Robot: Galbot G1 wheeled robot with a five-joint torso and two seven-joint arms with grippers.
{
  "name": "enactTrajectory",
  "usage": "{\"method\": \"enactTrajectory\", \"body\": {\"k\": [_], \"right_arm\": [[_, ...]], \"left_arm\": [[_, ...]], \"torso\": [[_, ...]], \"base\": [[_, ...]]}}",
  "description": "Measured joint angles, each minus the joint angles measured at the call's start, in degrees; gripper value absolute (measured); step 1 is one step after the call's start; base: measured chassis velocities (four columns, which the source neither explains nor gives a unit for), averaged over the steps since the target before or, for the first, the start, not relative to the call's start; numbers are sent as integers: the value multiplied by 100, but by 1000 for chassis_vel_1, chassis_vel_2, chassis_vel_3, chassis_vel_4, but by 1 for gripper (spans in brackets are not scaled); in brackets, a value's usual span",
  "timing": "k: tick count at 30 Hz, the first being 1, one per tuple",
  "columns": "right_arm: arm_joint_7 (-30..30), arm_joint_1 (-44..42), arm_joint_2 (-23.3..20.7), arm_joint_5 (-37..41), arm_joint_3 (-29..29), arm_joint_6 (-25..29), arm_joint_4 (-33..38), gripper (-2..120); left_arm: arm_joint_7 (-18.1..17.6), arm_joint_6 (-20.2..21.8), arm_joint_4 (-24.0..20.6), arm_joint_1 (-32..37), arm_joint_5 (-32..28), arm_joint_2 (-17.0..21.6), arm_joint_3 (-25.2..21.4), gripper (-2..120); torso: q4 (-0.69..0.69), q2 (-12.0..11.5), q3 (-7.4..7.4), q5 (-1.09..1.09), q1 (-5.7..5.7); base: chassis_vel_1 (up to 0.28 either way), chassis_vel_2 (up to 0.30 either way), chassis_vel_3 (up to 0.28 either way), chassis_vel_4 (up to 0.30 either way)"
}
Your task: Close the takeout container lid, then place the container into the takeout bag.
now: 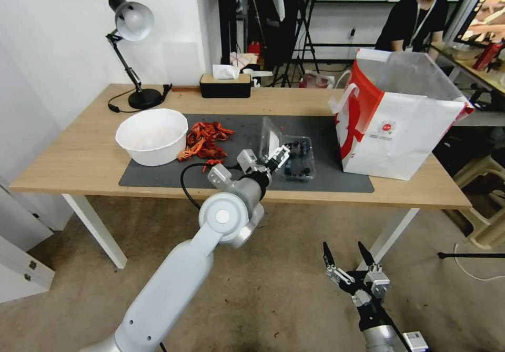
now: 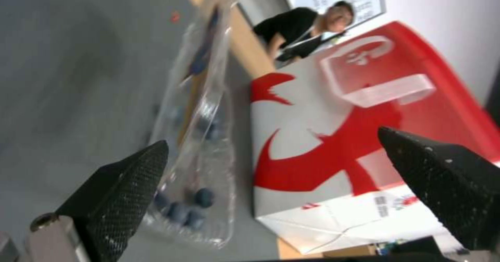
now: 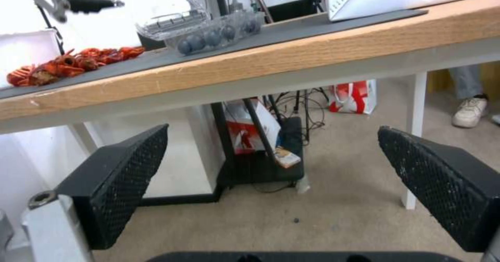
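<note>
The takeout container [image 1: 299,163] sits on the dark mat [image 1: 158,176] in the middle of the desk [image 1: 79,152], its tray holding dark blueberries [image 1: 294,169]. The lid [image 1: 270,137] stands up from the tray on the side toward the white bowl, tilted and not yet shut.

The left tool [image 1: 281,154] reaches over the near edge of the desk and hovers right at the container, at the base of the raised lid. Its two black fingers are spread apart with nothing between them. In the left wrist view the left tool [image 2: 271,156] frames the scene: one fingertip [image 2: 140,168] lies just beside the clear plastic of the container [image 2: 200,152], while the other points toward the takeout bag [image 2: 323,168]. Whether that fingertip touches the plastic cannot be told.

The takeout bag [image 1: 400,126] stands upright on the desk at the robot's right, just beside the mat's edge and near the container but apart from it, mouth open, red side panel facing the container.

The right tool [image 1: 349,261] hangs low over the floor, below and in front of the desk, fingers wide apart and empty. From the right wrist view the right tool [image 3: 271,156] looks up at the desk edge [image 3: 260,63], with the container [image 3: 208,31] on the mat above.

A white bowl [image 1: 152,135] and a pile of red crayfish [image 1: 206,140] lie on the robot's left side of the mat, well apart from the left tool.
</note>
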Motion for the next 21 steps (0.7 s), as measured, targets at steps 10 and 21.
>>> {"method": "enactTrajectory", "body": {"k": [10,21], "right_arm": [[-2,-14,-31,6,23,17,-6,100],[-2,-40,-78,21,46,27,-11,100]], "left_arm": [[604,9,81,-61,182,52,45,100],[1447,356,356,-226,164,253,52,100]], "torso": [[0,0,0,0,0],[0,0,0,0,0]], "base": [[0,0,0,0],[0,0,0,0]]}}
